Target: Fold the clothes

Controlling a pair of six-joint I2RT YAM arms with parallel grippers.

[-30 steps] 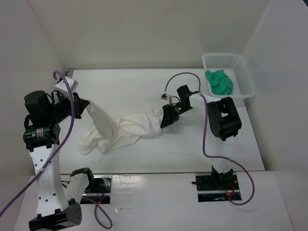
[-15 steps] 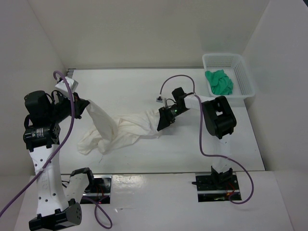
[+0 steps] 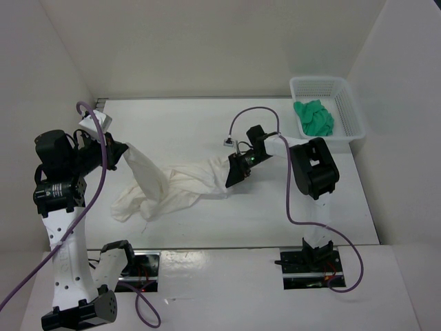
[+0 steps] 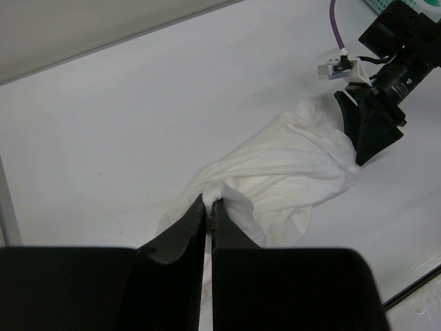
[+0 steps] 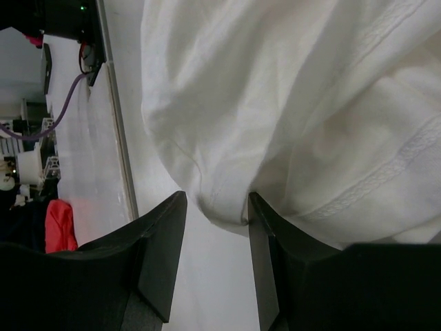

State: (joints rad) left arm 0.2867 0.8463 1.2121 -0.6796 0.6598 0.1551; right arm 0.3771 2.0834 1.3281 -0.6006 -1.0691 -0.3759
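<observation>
The wrinkled white garment (image 3: pixel 176 186) trails across the bench (image 3: pixel 207 124) from 9 o'clock to centre, left fingers (image 4: pixel 185 231) clamped on one end, right fingers (image 5: pixel 162 255) apart astride the other, while the basket (image 3: pixel 350 110) at 2 o'clock holds a green cloth (image 3: pixel 313 117).
</observation>
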